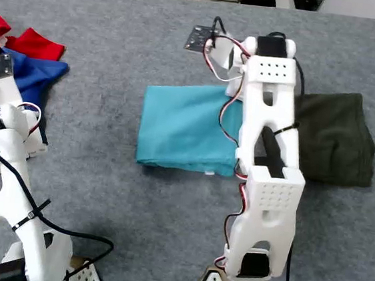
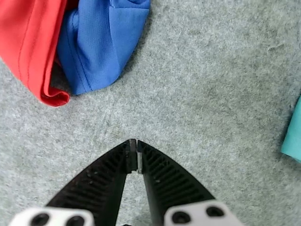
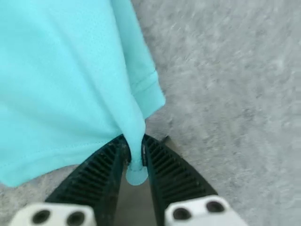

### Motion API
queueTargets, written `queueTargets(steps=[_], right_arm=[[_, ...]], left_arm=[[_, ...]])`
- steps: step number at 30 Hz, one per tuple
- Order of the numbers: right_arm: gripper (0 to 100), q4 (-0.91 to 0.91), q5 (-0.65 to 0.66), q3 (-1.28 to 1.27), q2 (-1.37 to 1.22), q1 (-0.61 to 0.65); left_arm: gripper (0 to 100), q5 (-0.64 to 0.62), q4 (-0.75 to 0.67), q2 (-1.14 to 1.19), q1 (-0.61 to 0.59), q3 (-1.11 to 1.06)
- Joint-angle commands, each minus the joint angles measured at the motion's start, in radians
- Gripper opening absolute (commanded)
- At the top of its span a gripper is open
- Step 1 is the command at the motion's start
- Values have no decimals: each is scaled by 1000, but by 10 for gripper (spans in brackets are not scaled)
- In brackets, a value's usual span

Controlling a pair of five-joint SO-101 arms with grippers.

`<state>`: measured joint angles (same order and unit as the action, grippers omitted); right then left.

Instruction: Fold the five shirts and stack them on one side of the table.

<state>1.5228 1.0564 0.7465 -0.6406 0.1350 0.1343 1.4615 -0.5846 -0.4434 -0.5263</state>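
In the high view, the right arm [image 1: 270, 122] stretches out over the middle of the grey table [image 1: 101, 192]. It crosses the gap between a teal shirt [image 1: 182, 126] and a folded dark green shirt [image 1: 335, 136]. The teal shirt lies flat as a rough rectangle, with one edge running under the arm towards its pincer. The dark green shirt sits on the arm's other side, and the arm hides whether the two shirts touch. The left arm [image 1: 1, 188] stands at the near corner of the table. A blue shirt [image 1: 37, 74] and a red shirt [image 1: 33, 42] lie crumpled together beyond it, well apart from the teal one.

In the left wrist view, the left pincer [image 2: 133, 149] is clenched, tips pressed together with nothing between them, above bare table [image 2: 211, 84]. Ahead of the tips and to one side, the blue shirt [image 2: 101, 42] lies bunched against the red shirt [image 2: 33, 47], and the two touch. A corner of the teal shirt [image 2: 294, 136] shows far off on the pincer's other side.

In the right wrist view, the right pincer [image 3: 135, 146] is clamped on the teal shirt [image 3: 61, 80]. A pinched fold of its hemmed edge runs down between the jaws, with a small tab of fabric poking out behind the tips. The rest of the shirt spreads ahead of the pincer and to one side, and grey table [image 3: 235, 94] lies on the other.
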Motion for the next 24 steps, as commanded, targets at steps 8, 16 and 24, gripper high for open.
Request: queueTargets(steps=[8,16,24], right_arm=[[19,-97,-55,48,10,28],[82,-72,-55,50,15,28],[193,187,-46,232,56,22]], left_arm=[[19,-15,8,-33,-11,8],[19,-14,8,-33,-11,9],[20,-9,49,-33,-3,97]])
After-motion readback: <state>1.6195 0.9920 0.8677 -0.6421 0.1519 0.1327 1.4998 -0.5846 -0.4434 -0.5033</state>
